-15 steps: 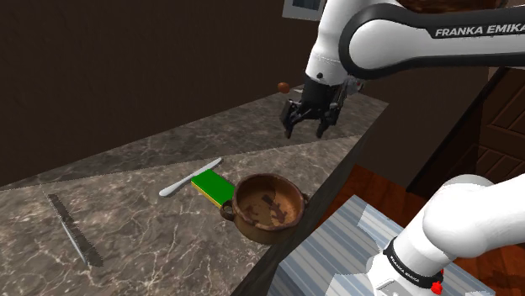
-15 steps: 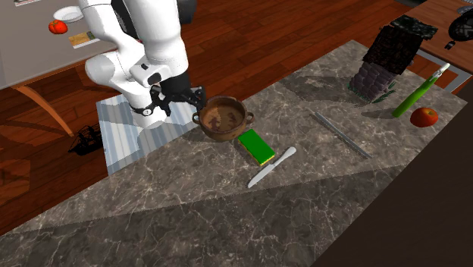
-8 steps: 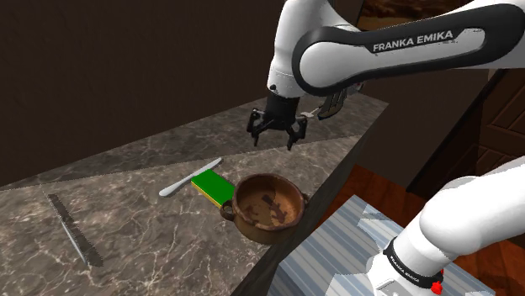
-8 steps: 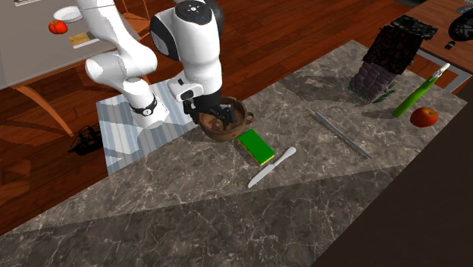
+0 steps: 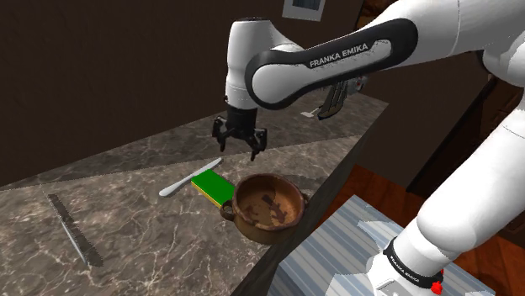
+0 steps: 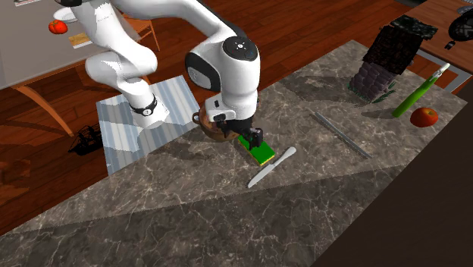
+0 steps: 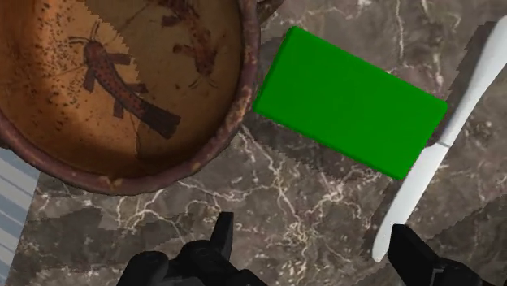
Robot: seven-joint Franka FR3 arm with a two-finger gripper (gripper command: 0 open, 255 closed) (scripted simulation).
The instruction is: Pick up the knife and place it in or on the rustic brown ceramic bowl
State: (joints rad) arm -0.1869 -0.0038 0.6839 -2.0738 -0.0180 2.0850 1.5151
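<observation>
gripper (image 7: 313,229) spread, green block (image 7: 349,101) between knife (image 7: 443,138) and bowl (image 7: 247,81)

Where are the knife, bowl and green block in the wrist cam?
knife (image 7: 437,150), wrist view, where handle meets blade
bowl (image 7: 249,89), wrist view, rim
green block (image 7: 349,101), wrist view, centre of top face

Shoulder cam: beside stand (image 5: 332,252), looking down across surface (image 5: 126,235). Second cam: high, opposite side, facing arm (image 5: 320,67). Wrist cam: close, straight down. All share bowl (image 5: 267,208), green block (image 5: 212,187), knife (image 5: 190,177).
</observation>
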